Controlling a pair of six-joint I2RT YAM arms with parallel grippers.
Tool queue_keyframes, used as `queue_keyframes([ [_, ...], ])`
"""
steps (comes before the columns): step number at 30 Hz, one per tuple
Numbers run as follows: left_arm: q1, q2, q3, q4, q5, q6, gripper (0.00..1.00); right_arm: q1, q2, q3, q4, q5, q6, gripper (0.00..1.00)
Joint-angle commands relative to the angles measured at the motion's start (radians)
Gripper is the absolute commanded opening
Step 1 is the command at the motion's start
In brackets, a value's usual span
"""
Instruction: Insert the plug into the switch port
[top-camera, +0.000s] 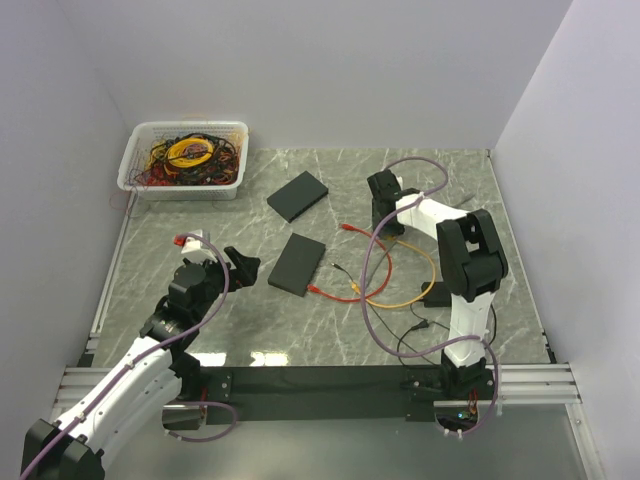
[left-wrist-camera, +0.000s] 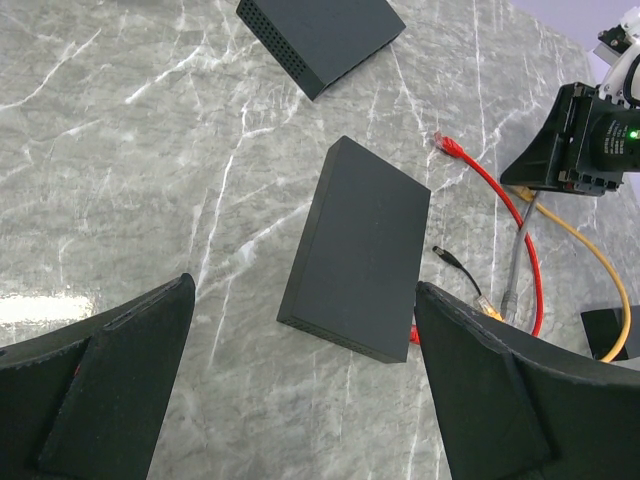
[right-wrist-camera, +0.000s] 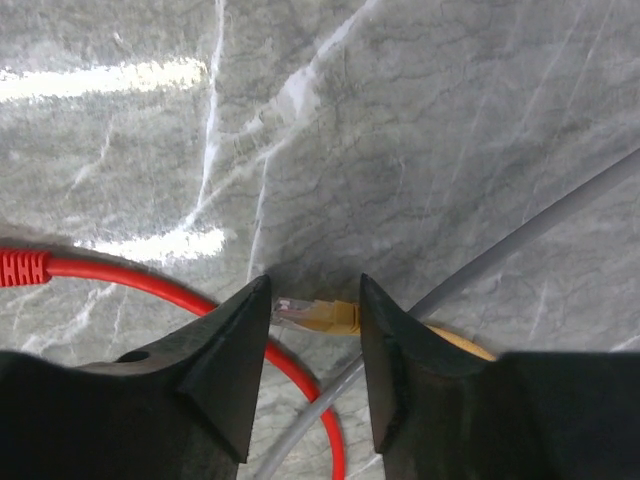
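Two black switches lie on the bench: the nearer switch fills the middle of the left wrist view, and a second switch sits at that frame's top edge. No ports can be seen on the nearer one from any view. The yellow plug lies flat on the bench at the lower centre of the right wrist view, with the right tool straddling it. Its fingers are only narrowly parted, one on each side of the plug, and whether they are already pressing on it cannot be told. A red cable curves past at lower left and a grey cable runs off to the right. The left tool is spread wide to the left of the nearer switch with nothing in it. The plug looks light, small and rigid, with a clear nose and probably a thin latch tab that would snap if squeezed. Its cord is springy and will likely tug it off line. The best hold is across the flat sides of the yellow body, behind the nose, leaving the tip free. The switch itself seems light enough to slide when pushed, so it may need bracing.
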Motion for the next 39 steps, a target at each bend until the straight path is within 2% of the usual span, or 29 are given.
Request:
queue_keyframes([
  [1, -0.002, -0.016, -0.001, 0.028, 0.008, 0.014, 0.98, -0.006, -0.039, -0.018, -0.016, 0.007, 0.007, 0.43],
  [7, -0.001, -0.013, -0.001, 0.028, 0.006, 0.011, 0.98, -0.006, -0.036, -0.034, -0.01, 0.003, 0.007, 0.22],
  [8, -0.001, -0.012, -0.001, 0.028, 0.006, 0.012, 0.98, -0.006, -0.039, -0.041, -0.006, 0.006, 0.007, 0.14],
  [10, -0.002, -0.005, 0.0, 0.028, 0.005, 0.011, 0.98, -0.006, -0.054, -0.048, 0.007, 0.008, 0.007, 0.08],
  [16, -0.002, -0.001, 0.003, 0.026, -0.009, 0.008, 0.98, 0.003, -0.146, -0.059, 0.026, 0.011, 0.016, 0.0],
  [21, -0.002, -0.012, -0.001, 0.025, -0.012, 0.005, 0.98, 0.029, -0.229, -0.041, -0.009, -0.004, 0.018, 0.03],
  [22, -0.001, -0.016, -0.003, 0.025, -0.012, 0.006, 0.98, 0.053, -0.248, -0.048, -0.014, -0.015, 0.021, 0.15],
  [25, -0.002, -0.018, -0.004, 0.026, -0.01, 0.008, 0.98, 0.136, -0.335, -0.116, -0.003, -0.02, 0.028, 0.43],
  [26, -0.001, -0.016, -0.003, 0.026, -0.009, 0.008, 0.98, 0.162, -0.358, -0.163, -0.003, -0.023, 0.04, 0.45],
  [32, -0.004, -0.016, -0.004, 0.028, -0.014, 0.006, 0.98, 0.299, -0.498, -0.353, 0.03, -0.085, 0.119, 0.47],
  [39, -0.002, -0.045, -0.012, 0.026, -0.017, 0.005, 0.98, 0.386, -0.516, -0.404, 0.032, -0.073, 0.165, 0.43],
])
